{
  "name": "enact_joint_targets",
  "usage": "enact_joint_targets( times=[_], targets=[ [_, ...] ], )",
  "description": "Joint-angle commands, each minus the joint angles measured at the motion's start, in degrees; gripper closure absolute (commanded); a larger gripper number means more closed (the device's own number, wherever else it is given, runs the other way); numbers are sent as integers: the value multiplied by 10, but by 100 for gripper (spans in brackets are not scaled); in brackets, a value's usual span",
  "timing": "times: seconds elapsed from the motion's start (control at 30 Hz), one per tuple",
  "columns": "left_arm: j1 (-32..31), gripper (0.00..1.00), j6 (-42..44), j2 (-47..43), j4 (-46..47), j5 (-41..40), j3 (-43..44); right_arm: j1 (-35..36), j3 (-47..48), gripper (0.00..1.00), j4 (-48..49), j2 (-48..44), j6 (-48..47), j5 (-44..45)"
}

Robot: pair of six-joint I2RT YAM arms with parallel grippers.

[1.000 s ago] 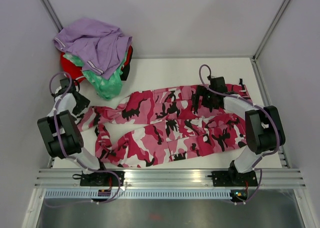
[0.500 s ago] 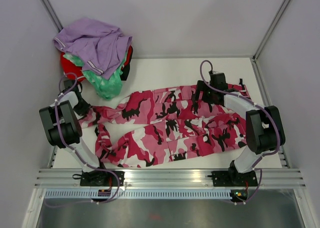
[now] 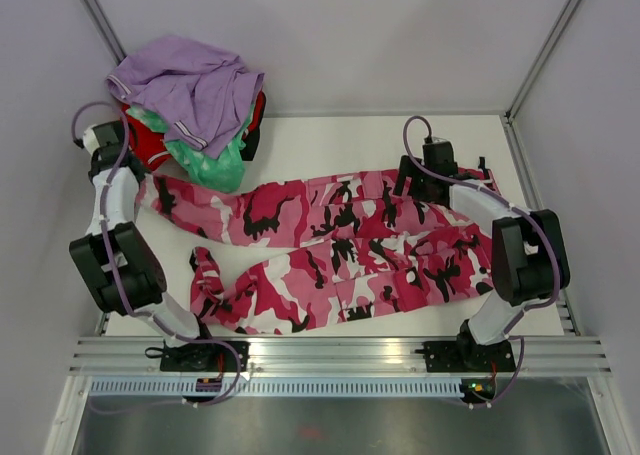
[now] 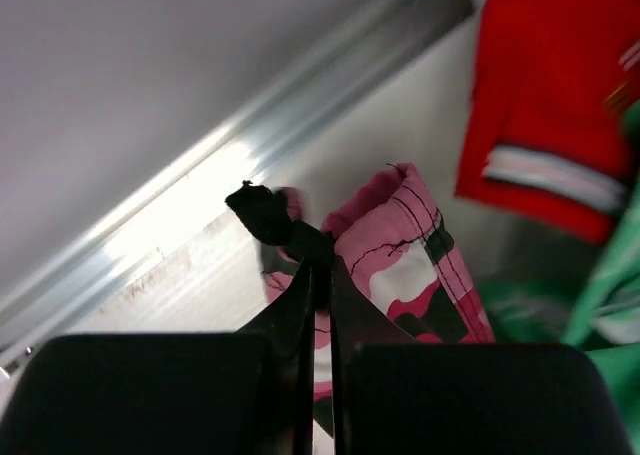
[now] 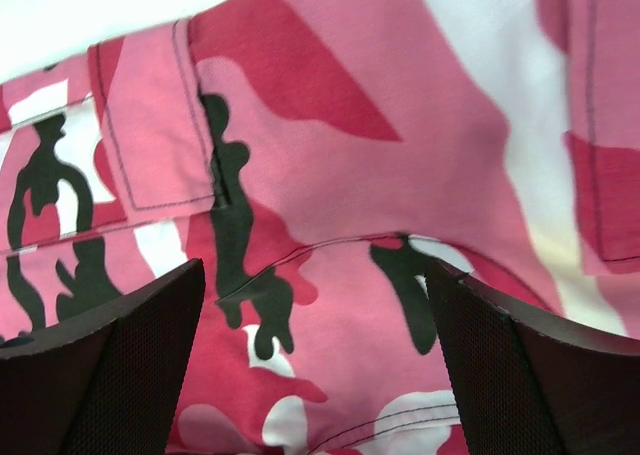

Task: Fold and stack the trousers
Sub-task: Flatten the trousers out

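Note:
The pink camouflage trousers lie across the table, waist at the right and both legs running left. My left gripper is at the far left, shut on the hem of the back leg, which is drawn out straight toward it. In the left wrist view the fingers pinch the hem edge of the trousers well above the table. My right gripper hovers low over the waist end, open. In the right wrist view the gripper straddles the flat cloth of the trousers.
A pile of clothes sits at the back left: a lavender garment on top, green and red beneath. The red garment lies close to the held hem. A metal rail and wall border the white table on the left.
The left gripper closed on the back leg's hem and pulled it left and back, straightening that leg. The right gripper shifted slightly toward the back.

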Motion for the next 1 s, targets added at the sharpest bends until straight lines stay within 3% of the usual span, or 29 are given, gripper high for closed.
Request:
enact_joint_targets(
  times=[0.0,0.17,0.33,0.37,0.5,0.6,0.77,0.97],
  targets=[
    [5,98,28,-46,15,-66,66,-14,24,2,5,8,1,27],
    [5,98,17,-42,-31,-130,57,-20,37,2,5,21,7,29],
    [15,97,42,-42,7,-146,19,-27,35,2,5,24,-6,29],
    [15,94,40,-32,-8,-143,27,-30,36,2,1,22,-12,29],
    [16,32,0,8,-74,-133,78,-38,35,2,-14,-6,-11,30],
    [15,10,-7,-21,-94,-103,87,-55,28,2,-15,-43,3,14],
    [-40,1,-9,-131,-103,-1,68,-75,46,2,-74,-106,10,-8],
    [-195,0,-28,-207,-169,-46,74,-76,6,2,-91,-219,37,-14]
  ],
)
